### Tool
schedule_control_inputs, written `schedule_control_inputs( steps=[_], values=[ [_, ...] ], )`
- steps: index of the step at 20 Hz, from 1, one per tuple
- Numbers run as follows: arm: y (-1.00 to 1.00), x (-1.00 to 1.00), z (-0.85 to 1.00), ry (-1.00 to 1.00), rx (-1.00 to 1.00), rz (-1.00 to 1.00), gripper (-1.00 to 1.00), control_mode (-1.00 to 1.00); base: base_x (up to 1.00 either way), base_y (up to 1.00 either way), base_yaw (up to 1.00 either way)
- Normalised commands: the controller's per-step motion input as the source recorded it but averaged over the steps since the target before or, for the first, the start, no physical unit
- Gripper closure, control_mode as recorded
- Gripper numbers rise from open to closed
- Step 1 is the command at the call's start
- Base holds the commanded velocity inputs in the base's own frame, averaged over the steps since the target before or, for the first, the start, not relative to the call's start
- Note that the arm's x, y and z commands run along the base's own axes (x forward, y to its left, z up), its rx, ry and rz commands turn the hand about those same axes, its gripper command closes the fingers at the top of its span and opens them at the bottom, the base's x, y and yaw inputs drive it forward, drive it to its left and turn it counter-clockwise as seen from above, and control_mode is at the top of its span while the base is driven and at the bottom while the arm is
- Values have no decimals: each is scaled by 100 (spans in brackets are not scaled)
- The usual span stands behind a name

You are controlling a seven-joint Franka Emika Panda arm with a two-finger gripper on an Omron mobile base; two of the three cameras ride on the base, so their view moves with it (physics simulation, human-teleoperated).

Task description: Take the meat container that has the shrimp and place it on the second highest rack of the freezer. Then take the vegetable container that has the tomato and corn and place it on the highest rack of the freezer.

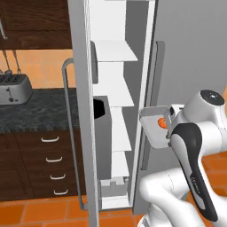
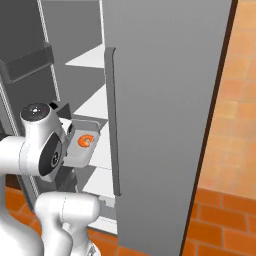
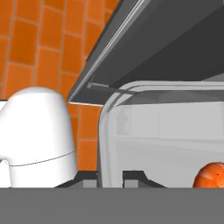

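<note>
Here, in the left base view, the freezer (image 1: 116, 102) stands open, its white shelves stacked one above another; the highest rack (image 1: 116, 51) and the second highest rack (image 1: 119, 95) both lie bare. The meat container (image 1: 153, 128), a grey tray, is held up in the air just in front of the freezer's right edge, outside the compartment and roughly level with the shelf below the second highest rack. The shrimp (image 1: 162, 123) lies inside it, near the side closest to the arm. The arm's wrist hides the pincer itself in this view. To the left, a toaster (image 1: 14, 88) sits on the dark table (image 1: 40, 111) above a row of drawers (image 1: 53, 165).

In the right base view, the tray (image 2: 82, 145) sits tilted beside the long grey handle (image 2: 114, 120) of the fridge's closed door, with the shrimp (image 2: 86, 141) near its middle. The freezer shelves (image 2: 90, 57) rise behind it.

In the hand view, the pincer (image 3: 110, 177) is pressed together on the container's rim (image 3: 105, 144), one dark tip on each side of the wall. The shrimp (image 3: 211, 176) shows at the lower right, on the tray's floor, and orange floor tiles (image 3: 39, 48) lie beyond.
</note>
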Motion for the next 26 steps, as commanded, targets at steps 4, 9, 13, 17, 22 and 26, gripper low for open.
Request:
schedule_control_inputs(
  steps=[4,9,13,17,22,26],
  values=[
    [0,0,0,0,0,0,100,100,32,19,2],
    [0,0,0,0,0,0,100,100,44,23,7],
    [0,0,0,0,0,0,100,100,38,4,22],
    [0,0,0,0,0,0,100,100,33,0,19],
    [0,9,-4,0,0,2,100,-100,28,0,12],
    [-7,47,-16,0,0,11,100,-100,0,0,0]
  ],
)
